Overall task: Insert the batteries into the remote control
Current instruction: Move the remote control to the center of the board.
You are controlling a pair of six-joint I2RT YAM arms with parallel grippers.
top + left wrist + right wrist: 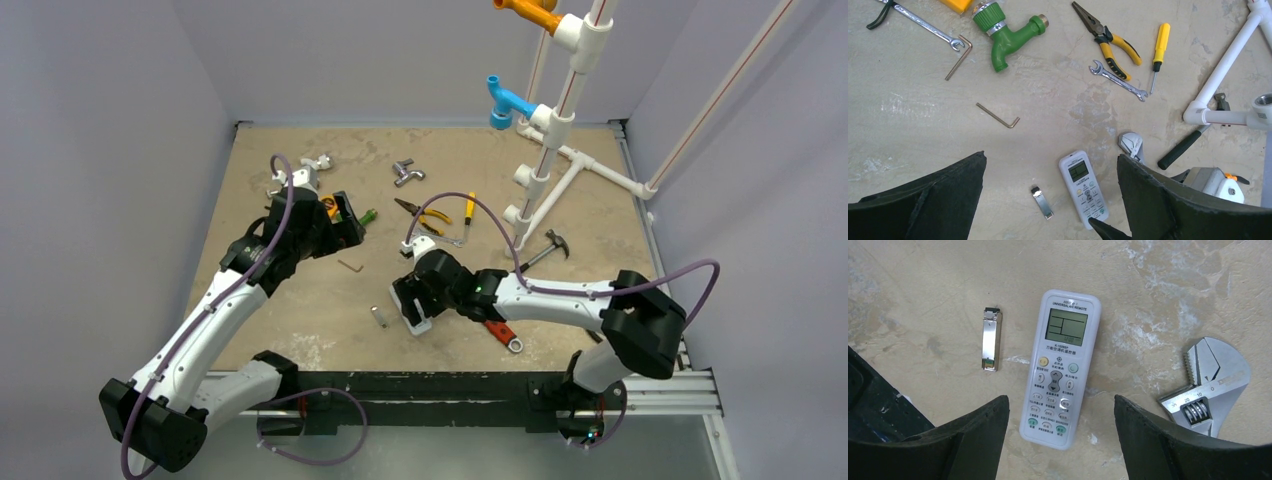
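Near the middle of the table (pixel 300 300), close to its near edge, the remote control (pixel 1060 367) lies flat and face up, screen and buttons showing. That means the battery recess is underneath. I judge the step in hand to be getting hold of the remote so it can be turned over.

My right gripper (pixel 1060 400) hangs right above it with its jaws spread wide. One finger stands on each side of the button end, and both are clear of the plastic. My left gripper (pixel 1050 156) is also fully spread and holds nothing. It hovers over the far left part of the table and looks down at the same remote from a distance.

To do this well, I want the pads to close across the narrow width of the body, square to its long edges, so it does not twist out. The remote is thin and sits flush on the table, so I should come down until the fingertips almost touch the surface before closing, and close slowly. A grip nearer the middle than the button end would tip less on lifting.

A small silvery metal piece (pixel 990 346) lies just left of the remote, and an adjustable wrench (pixel 1213 385) lies to its right. I must keep the fingers from catching either one.

I cannot find the batteries in any view, so I need to locate them before the left arm has anything to do.
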